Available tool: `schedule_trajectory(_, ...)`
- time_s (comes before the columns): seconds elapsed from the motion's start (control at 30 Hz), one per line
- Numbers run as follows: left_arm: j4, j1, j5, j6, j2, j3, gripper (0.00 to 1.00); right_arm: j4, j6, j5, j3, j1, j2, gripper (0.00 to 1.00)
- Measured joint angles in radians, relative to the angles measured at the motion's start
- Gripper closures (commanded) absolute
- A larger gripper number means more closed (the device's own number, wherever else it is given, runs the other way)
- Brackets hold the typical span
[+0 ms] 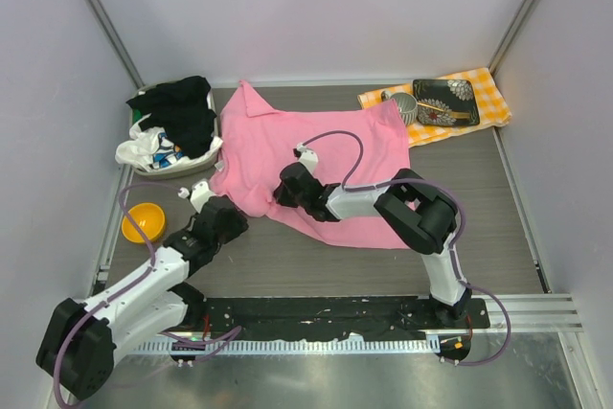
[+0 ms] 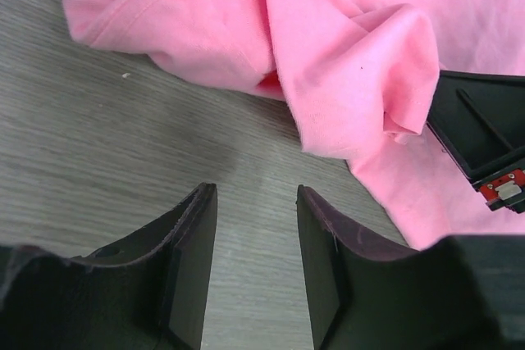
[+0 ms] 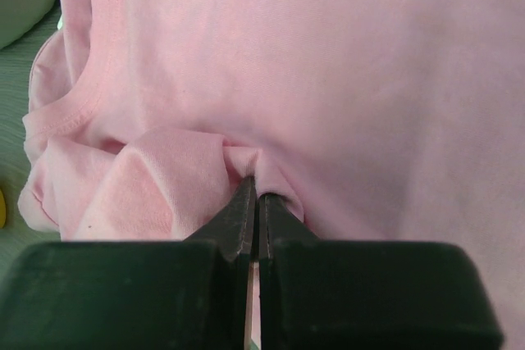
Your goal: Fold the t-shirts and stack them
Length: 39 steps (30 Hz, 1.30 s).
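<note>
Pink t-shirt (image 1: 268,131), right claw (image 3: 253,182) pinching, elbow (image 1: 421,219) bent

The top external camera looks down from above and behind the arm bases toward the far wall. It takes in the whole table (image 1: 479,208), from the white basket (image 1: 196,162) at the far left to the yellow checked cloth (image 1: 479,93) at the far right.

The left wrist camera sits low and close to the table. It faces forward between the parted jaws of the left gripper (image 2: 256,190) at the near edge of the pink t-shirt (image 2: 344,38).

The right wrist camera looks along the pressed-together jaws of the right gripper (image 3: 256,186), so near that fabric fills almost the whole view.

All three views share the bunched fold of shirt. The left wrist view also catches the right gripper at its right edge.
</note>
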<state>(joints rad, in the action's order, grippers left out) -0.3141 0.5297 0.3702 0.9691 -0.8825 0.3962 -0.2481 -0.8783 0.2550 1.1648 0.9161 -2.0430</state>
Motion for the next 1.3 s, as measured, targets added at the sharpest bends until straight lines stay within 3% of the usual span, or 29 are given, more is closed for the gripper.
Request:
schedule_trajectory(0.5,0.437,0.001,-0.027,0.000,-0.146,-0.136,0.56,-0.021,-0.001,-0.028,0.010,-0.001,-0.018,0.99)
schedule_trajectory(0.9,0.595,0.005,-0.020,-0.002,-0.225,-0.141,0.62,-0.045,-0.008,-0.044,0.012,-0.002,-0.028,0.99)
schedule_trajectory(1.0,0.612,0.005,-0.021,-0.003,-0.242,-0.141,0.69,-0.045,-0.008,-0.044,0.012,-0.002,-0.028,0.99)
schedule_trajectory(1.03,0.616,0.005,-0.021,-0.003,-0.244,-0.141,0.82,-0.045,-0.008,-0.044,0.012,-0.002,-0.028,0.99)
schedule_trajectory(1.13,0.621,0.005,-0.022,-0.002,-0.244,-0.141,1.00,-0.045,-0.008,-0.044,0.012,-0.002,-0.028,0.99)
schedule_trajectory(1.3,0.623,0.005,-0.021,-0.008,-0.233,-0.141,1.00,-0.045,-0.008,-0.045,0.012,-0.002,-0.028,0.99)
